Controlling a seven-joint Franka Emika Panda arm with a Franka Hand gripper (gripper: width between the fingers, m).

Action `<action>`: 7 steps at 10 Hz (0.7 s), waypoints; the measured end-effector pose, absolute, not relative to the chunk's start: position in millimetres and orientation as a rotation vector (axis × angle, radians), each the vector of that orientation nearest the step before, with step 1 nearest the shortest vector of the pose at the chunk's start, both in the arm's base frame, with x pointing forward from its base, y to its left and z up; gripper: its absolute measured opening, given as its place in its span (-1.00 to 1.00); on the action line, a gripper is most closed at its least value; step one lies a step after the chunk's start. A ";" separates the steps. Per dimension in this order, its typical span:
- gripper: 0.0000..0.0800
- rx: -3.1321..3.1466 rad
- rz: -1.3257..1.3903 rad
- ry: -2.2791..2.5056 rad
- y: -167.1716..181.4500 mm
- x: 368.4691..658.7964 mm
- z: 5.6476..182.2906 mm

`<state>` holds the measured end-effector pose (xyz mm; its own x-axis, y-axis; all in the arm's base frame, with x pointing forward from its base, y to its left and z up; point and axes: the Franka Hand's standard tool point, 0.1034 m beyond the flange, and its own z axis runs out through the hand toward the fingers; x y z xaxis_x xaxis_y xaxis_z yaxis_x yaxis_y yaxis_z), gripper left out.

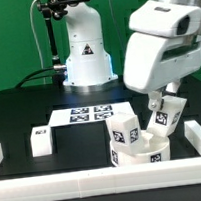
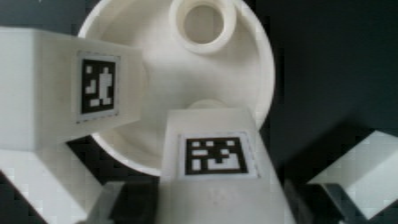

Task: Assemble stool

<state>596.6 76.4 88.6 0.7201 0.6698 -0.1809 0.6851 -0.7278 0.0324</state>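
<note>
Where the end effector (image 1: 165, 100) straddles a tilted leg (image 1: 174, 114) over the seat (image 1: 147, 156), it grips the leg. A second leg (image 1: 123, 134) stands at the seat's rim.

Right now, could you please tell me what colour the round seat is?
White; the seat shows best in the wrist view.

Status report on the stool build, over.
Gripper shut on held leg, tilted over the seat. Second leg upright on the seat, close beside. Third leg loose on the table, apart.
</note>
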 end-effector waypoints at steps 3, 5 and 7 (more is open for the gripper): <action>-0.15 2.946 -0.236 0.883 74.5 596.3 88.6; -0.15 3.004 -0.226 0.642 74.6 596.6 88.4; -0.15 3.029 -0.219 0.459 74.8 596.6 88.4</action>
